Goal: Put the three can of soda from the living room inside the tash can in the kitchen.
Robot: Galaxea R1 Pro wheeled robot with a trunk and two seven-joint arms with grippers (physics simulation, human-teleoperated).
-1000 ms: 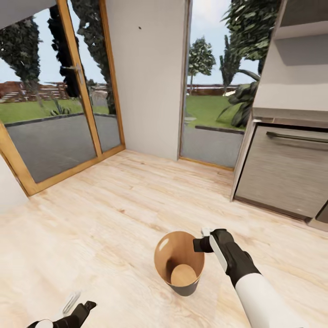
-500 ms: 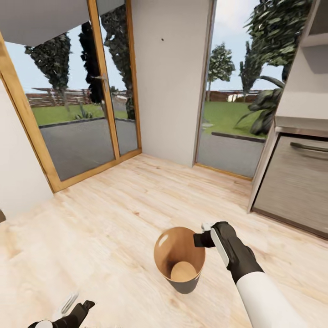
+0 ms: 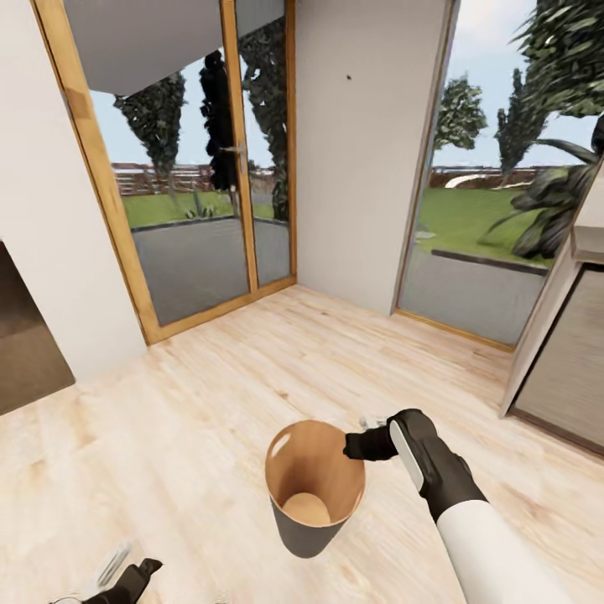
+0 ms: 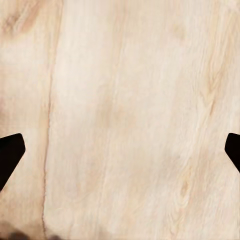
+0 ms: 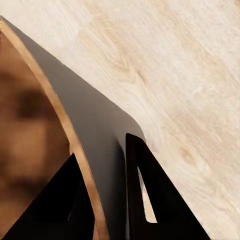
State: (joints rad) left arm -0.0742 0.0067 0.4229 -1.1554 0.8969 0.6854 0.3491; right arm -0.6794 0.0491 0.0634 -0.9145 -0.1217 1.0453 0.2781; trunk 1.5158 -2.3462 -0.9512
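a: what's around you, biggest first?

b: you've pale wood floor [image 3: 210,394] under everything, a wood-framed glass door [image 3: 193,193] far left, a tall window [image 3: 495,201] far right, white wall between them, and a grey cabinet front [image 3: 566,369] at the right edge.

a: and the tash can [image 3: 312,491]?

b: it's near you, centre, tilted off the floor, brown inside, dark grey outside. no cans of soda visible inside it.

a: your right gripper [image 3: 362,443]?

b: you've got it clamped on the bin's right rim; the right wrist view has one finger inside the wall and one outside, pinching the tash can [image 5: 85,150].

a: left gripper [image 3: 126,575]?

b: low at the near left, over bare floor. its fingertips [image 4: 10,155] sit spread wide apart, holding nothing.
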